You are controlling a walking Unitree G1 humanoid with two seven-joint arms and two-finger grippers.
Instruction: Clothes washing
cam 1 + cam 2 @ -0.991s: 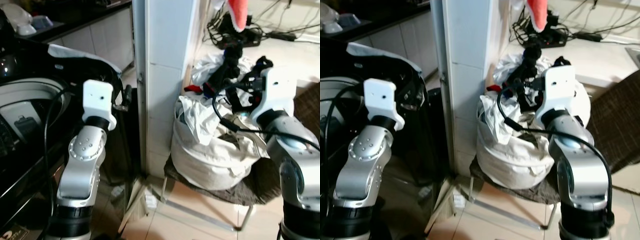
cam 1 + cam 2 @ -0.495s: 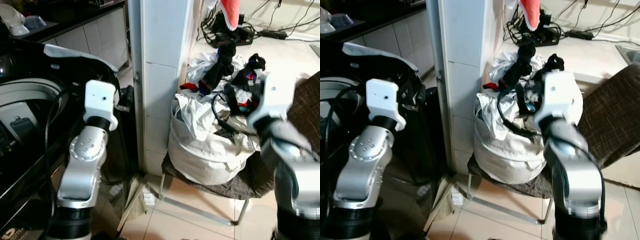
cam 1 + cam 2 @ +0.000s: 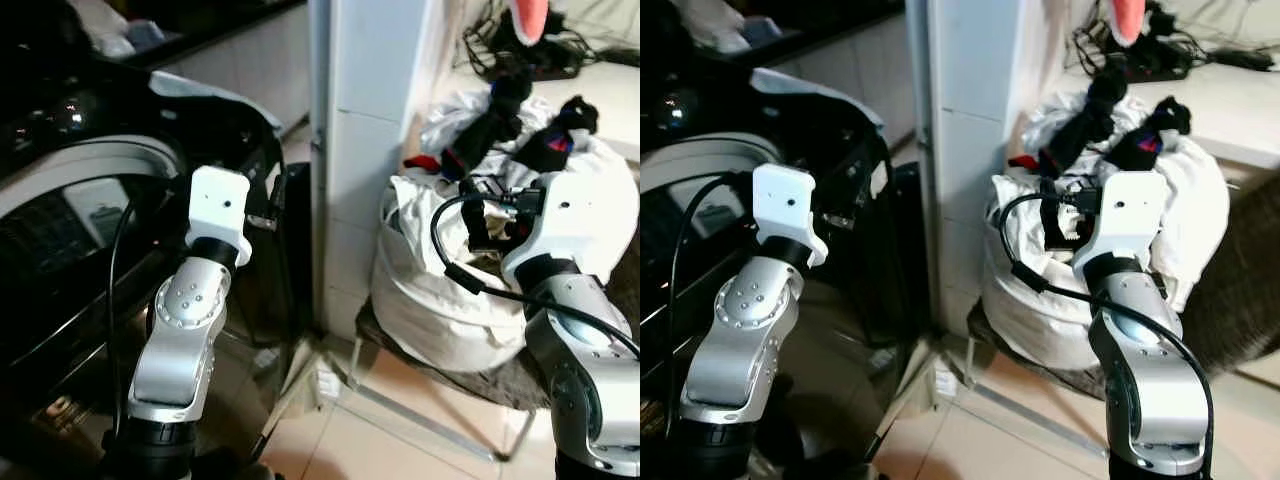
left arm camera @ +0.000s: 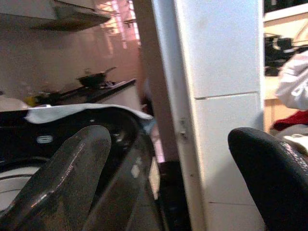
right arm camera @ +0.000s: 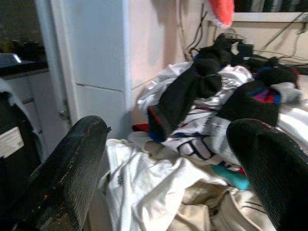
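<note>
A heap of laundry point(image 3: 450, 290) in a white bag sits on a chair point(image 3: 420, 405) right of the white tiled pillar point(image 3: 365, 150). Black garments point(image 5: 192, 91) and a dark sock with blue and red point(image 5: 260, 96) lie on top of white clothes point(image 5: 144, 187). My right gripper point(image 3: 487, 215) is open and empty, held just in front of the heap at its upper edge, with both black fingers point(image 5: 62, 173) wide apart. My left gripper point(image 3: 262, 212) is open and empty, raised between the black washing machine point(image 3: 70, 230) and the pillar.
A white cloth point(image 3: 200, 90) lies on the machine's top behind its silver door ring point(image 3: 90, 165). Cables and a power strip point(image 3: 520, 50) lie on the counter behind the heap, under a hanging pink cloth point(image 3: 530, 15). Tiled floor point(image 3: 400, 450) lies below.
The camera has swung left, so more of the washing machine shows. My right arm, blurred half a second ago, is still moving, now slightly lower before the heap. Both grippers stay empty.
</note>
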